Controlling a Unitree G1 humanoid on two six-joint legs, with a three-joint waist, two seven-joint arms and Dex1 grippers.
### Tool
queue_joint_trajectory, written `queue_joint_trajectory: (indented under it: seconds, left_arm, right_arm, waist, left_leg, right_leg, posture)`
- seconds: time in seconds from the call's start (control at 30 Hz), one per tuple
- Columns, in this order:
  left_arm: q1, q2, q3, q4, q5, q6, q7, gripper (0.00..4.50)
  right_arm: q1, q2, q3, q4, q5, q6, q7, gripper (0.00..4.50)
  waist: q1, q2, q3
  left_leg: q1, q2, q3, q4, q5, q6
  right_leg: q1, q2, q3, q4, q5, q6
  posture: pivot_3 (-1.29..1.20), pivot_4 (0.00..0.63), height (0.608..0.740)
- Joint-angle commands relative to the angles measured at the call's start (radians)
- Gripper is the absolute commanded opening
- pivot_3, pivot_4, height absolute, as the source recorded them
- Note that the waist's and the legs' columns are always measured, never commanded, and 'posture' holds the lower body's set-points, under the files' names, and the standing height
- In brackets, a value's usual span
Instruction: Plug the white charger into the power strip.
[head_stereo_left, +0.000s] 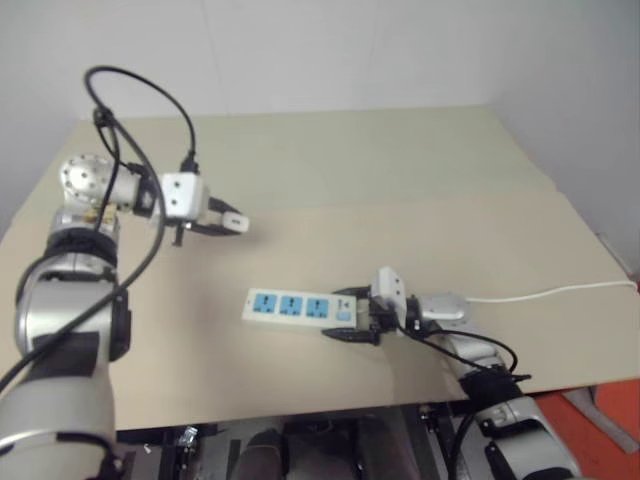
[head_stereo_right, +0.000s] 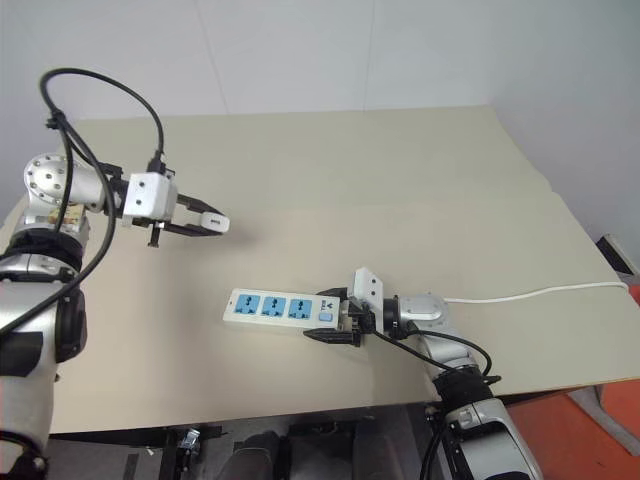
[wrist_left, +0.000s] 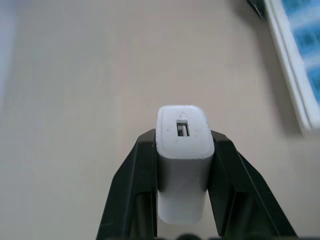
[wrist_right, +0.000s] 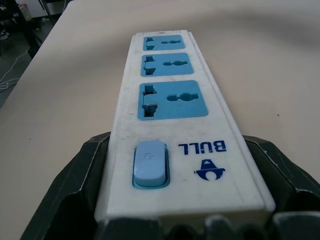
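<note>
The white charger (wrist_left: 183, 160) is pinched between the two black fingers (wrist_left: 131, 195) of the left gripper (head_stereo_left: 232, 221), held clear above the beige table (head_stereo_left: 400, 180). In the left wrist view a small slot w/ a faint mark above it is seen on the charger's end face; the mark cannot be read. The gripper is raised to the upper left of the power strip (head_stereo_left: 298, 306), well apart from it, pointed roughly toward the table's middle.

The power strip is laid flat on the table near the front edge, w/ three blue socket faces in a row, all unoccupied. At its switch end the strip is clamped by the right gripper (head_stereo_left: 352, 318), one black finger pressed against each long side. In the right wrist view, a pale blue switch (wrist_right: 149, 162) is seen next to the printed brand name "BULL" in dark blue, w/ a small dark blue logo beside it; the lettering appears upside down from that camera. A power symbol is faintly visible on the switch.

A thin white cord (head_stereo_left: 560, 292) is run from behind the right gripper across the table to its right edge.
</note>
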Motion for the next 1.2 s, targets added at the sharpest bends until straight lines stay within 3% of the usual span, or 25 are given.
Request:
queue_joint_trajectory:
  seconds: [0.03,0.33,0.53,0.67,0.9,1.2]
  left_arm:
    - [0.061,-0.002,0.057,-0.18,-0.095,0.187,0.071,1.0]
    - [0.283,-0.042,0.174,-0.737,-0.332,0.83,0.37,1.0]
    - [0.413,-0.065,0.255,-1.028,-0.535,1.159,0.52,1.0]
    - [0.487,-0.057,0.283,-1.146,-0.652,1.285,0.541,1.0]
    - [0.598,0.011,0.271,-1.243,-0.776,1.333,0.394,1.0]
    - [0.611,-0.018,0.073,-1.221,-0.673,1.144,0.201,1.0]
  right_arm:
    - [0.003,0.004,-0.005,-0.019,0.016,-0.011,-0.003,3.42]
    - [0.017,0.008,-0.015,-0.032,0.019,-0.012,-0.033,3.42]
    - [0.021,0.009,-0.016,-0.029,0.021,-0.017,-0.042,3.42]
    - [0.019,0.014,-0.013,-0.024,0.019,-0.02,-0.044,3.42]
    - [0.013,0.019,-0.008,-0.017,0.021,-0.02,-0.036,3.42]
    - [0.0,0.028,0.005,0.002,0.016,-0.016,-0.021,3.42]
  waist:
    - [0.002,0.0,0.0]
    - [0.004,0.0,0.0]
    - [0.007,0.0,0.0]
    - [0.008,0.0,0.0]
    - [0.008,0.0,0.0]
    - [0.011,0.0,0.0]
  left_leg:
    - [0.0,0.0,-0.001,0.0,0.0,0.0]
    - [0.001,0.0,-0.002,0.003,0.0,-0.001]
    - [0.003,0.0,-0.001,0.002,0.0,-0.001]
    - [0.005,0.0,0.001,0.002,0.0,-0.001]
    - [0.007,0.002,0.003,0.0,0.001,-0.002]
    - [0.011,0.003,0.005,-0.002,0.0,-0.002]
  right_leg:
    - [0.0,0.0,0.001,0.001,0.0,0.0]
    - [-0.001,0.001,0.004,0.005,0.0,0.0]
    - [0.0,0.001,0.008,0.006,0.0,0.0]
    - [0.0,0.001,0.01,0.006,0.0,0.0]
    - [0.0,0.001,0.012,0.002,0.001,-0.001]
    - [0.005,0.003,0.012,-0.004,0.002,-0.003]
  posture:
    - [0.0,0.15,0.74]
    - [0.0,0.15,0.74]
    - [0.0,0.15,0.74]
    - [0.0,0.15,0.74]
    - [0.0,0.15,0.74]
    - [0.0,0.15,0.74]
